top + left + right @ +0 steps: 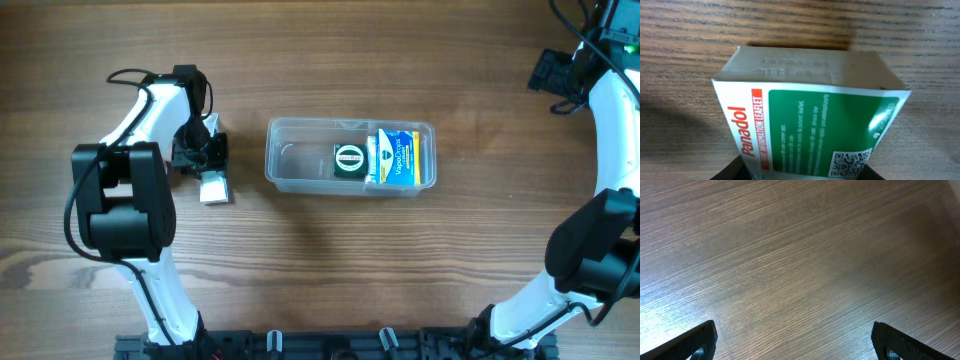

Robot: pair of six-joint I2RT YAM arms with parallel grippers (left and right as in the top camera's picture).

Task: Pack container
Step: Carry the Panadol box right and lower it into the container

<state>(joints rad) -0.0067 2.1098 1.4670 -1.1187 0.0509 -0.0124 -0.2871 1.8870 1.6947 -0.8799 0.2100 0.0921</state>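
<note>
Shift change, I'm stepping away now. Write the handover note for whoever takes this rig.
Left gripper: shut on the Panadol box, to the left of the container and not yet over it.
Right gripper: open, holding nothing, over the table.
Container: mid-table, holding a small dark box and a blue and yellow box in its right half.
Done: those two are packed.
Left: put the Panadol box into the free left half.
</note>
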